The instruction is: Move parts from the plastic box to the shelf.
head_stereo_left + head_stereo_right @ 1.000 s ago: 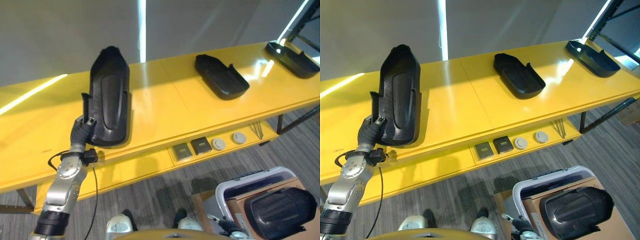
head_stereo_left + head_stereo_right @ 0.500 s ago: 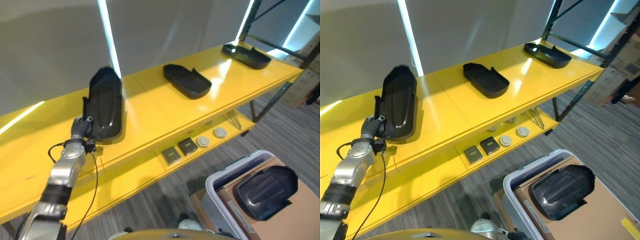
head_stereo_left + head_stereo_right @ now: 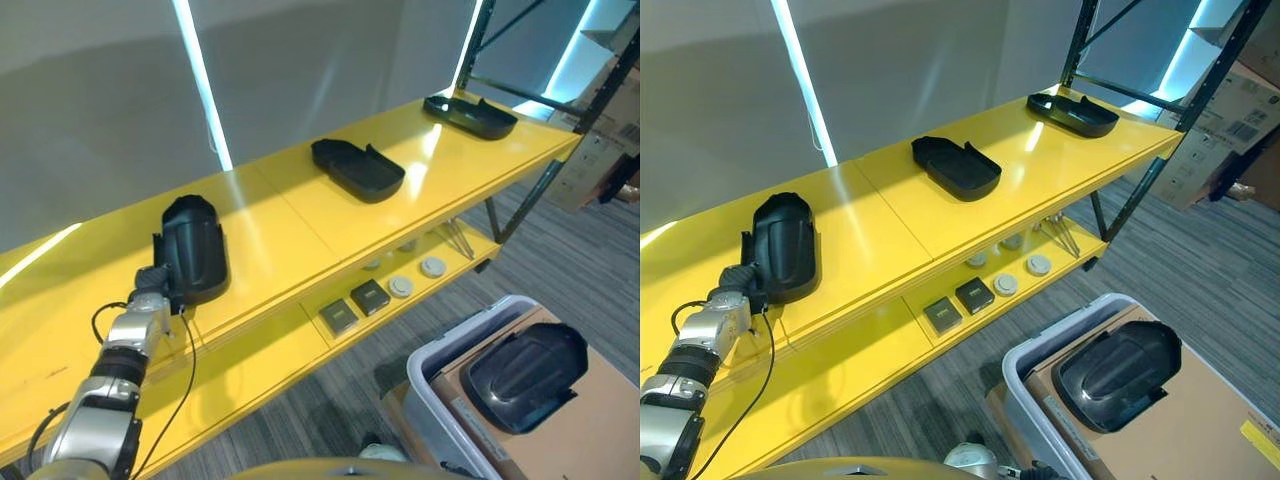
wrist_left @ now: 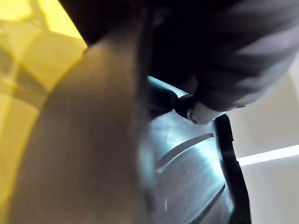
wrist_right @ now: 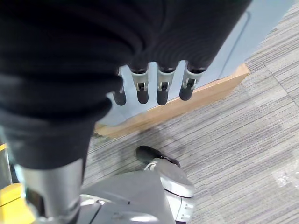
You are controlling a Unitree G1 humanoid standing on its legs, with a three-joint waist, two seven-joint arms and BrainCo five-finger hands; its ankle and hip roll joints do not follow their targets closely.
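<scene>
Now left hand (image 3: 152, 283) grips part (image 3: 194, 249), flat on shelf (image 3: 290, 225), long axis front-to-back.

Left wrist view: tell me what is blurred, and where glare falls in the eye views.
Left wrist view: the black part is close and soft, its near edge a brown smear. Left eye view: bright light strips reflect off the yellow shelf beside the parts.

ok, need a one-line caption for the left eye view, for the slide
Left hand at the near end of a black part lying on the yellow shelf, two more parts along it, another in the plastic box.
</scene>
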